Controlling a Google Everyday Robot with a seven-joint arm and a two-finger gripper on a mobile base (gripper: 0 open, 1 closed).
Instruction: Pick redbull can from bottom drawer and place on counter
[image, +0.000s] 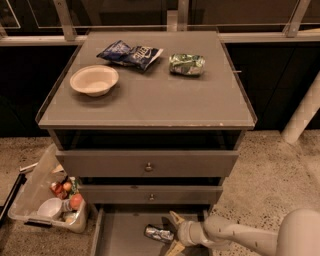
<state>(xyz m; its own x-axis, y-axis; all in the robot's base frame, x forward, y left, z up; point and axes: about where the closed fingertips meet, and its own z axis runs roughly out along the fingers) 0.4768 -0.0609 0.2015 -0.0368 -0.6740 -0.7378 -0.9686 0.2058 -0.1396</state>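
Observation:
The redbull can (157, 233) lies on its side on the grey floor of the open bottom drawer (120, 235), under the two knobbed drawers. My gripper (171, 233) reaches in from the lower right, right next to the can's right end. One yellowish finger (175, 219) stands above the can's end and the other (172, 248) below it, spread apart. The counter (150, 95) is the grey cabinet top above.
On the counter sit a beige bowl (94, 80), a blue chip bag (130, 54) and a green and silver can on its side. A clear bin (47, 200) with mixed items stands on the floor left of the cabinet. A white post (302, 115) stands at the right.

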